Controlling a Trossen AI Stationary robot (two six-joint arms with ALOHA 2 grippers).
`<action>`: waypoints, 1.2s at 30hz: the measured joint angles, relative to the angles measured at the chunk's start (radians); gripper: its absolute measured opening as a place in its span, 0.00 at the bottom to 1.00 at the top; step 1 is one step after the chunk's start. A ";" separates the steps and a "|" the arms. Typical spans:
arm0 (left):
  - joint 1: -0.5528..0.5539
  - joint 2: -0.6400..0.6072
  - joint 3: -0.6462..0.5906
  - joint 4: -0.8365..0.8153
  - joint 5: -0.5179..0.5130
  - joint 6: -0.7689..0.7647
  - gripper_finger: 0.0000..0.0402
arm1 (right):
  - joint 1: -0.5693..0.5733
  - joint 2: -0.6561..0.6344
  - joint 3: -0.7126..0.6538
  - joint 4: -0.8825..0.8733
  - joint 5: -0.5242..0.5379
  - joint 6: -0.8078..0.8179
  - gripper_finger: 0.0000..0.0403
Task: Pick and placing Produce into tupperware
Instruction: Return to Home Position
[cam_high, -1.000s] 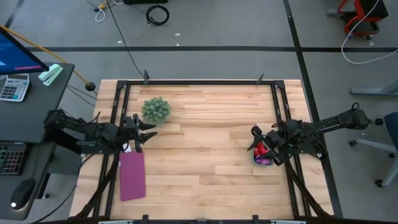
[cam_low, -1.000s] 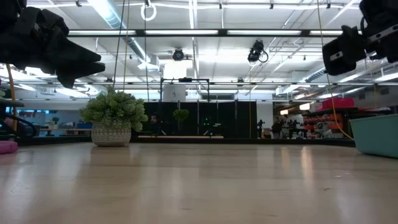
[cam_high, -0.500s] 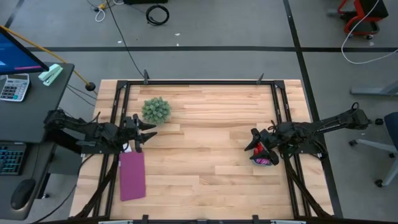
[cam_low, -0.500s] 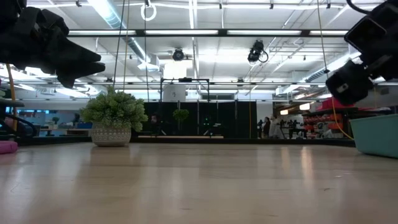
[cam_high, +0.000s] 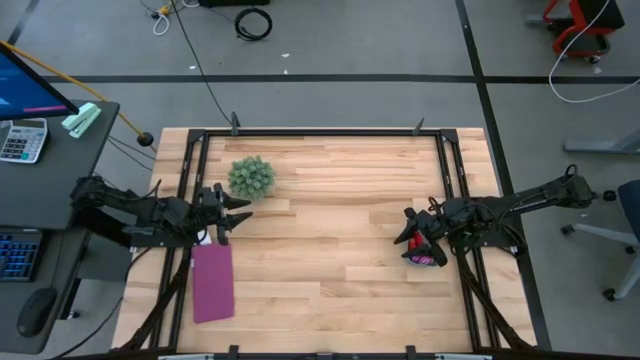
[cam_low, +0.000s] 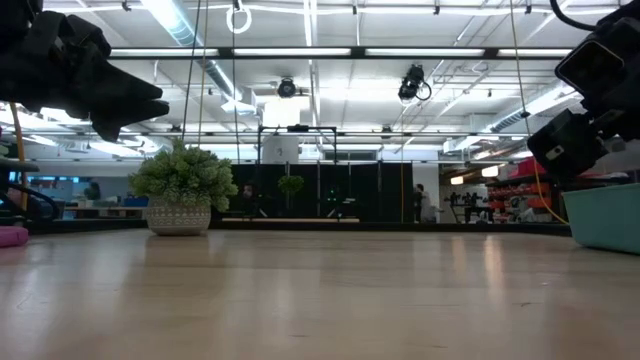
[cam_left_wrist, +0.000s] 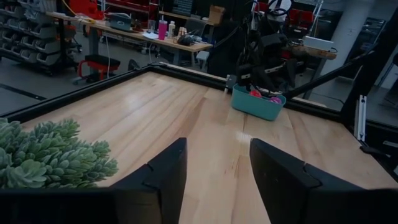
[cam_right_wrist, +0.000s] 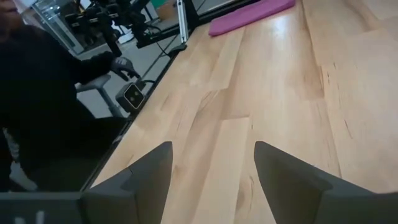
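The teal tub stands on the table near its right edge and holds red and magenta produce pieces. It also shows in the left wrist view and at the right of the low view. My right gripper hangs open and empty just left of the tub, above the table; its wrist view shows only bare wood between the fingers. My left gripper waits open and empty near the table's left edge, raised off the table.
A green spiky plant ball in a pot stands at the far left. A flat purple mat lies near the left front, just below my left gripper. A black frame rims the table. The wooden middle holds nothing.
My right gripper has come down lower and tipped, and has shifted a little toward the table's left, off the tub's near-left corner. It stays open. The tub and its pieces have kept still.
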 joint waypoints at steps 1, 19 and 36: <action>0.000 0.000 0.000 0.000 0.000 0.000 0.46 | 0.000 0.000 0.000 0.000 0.000 0.000 0.58; 0.000 0.000 0.000 0.000 0.000 0.000 0.45 | 0.000 0.000 0.000 0.000 0.000 -0.001 0.58; 0.000 0.000 0.000 0.000 0.000 0.000 0.45 | 0.000 0.000 -0.001 0.000 0.000 -0.001 0.58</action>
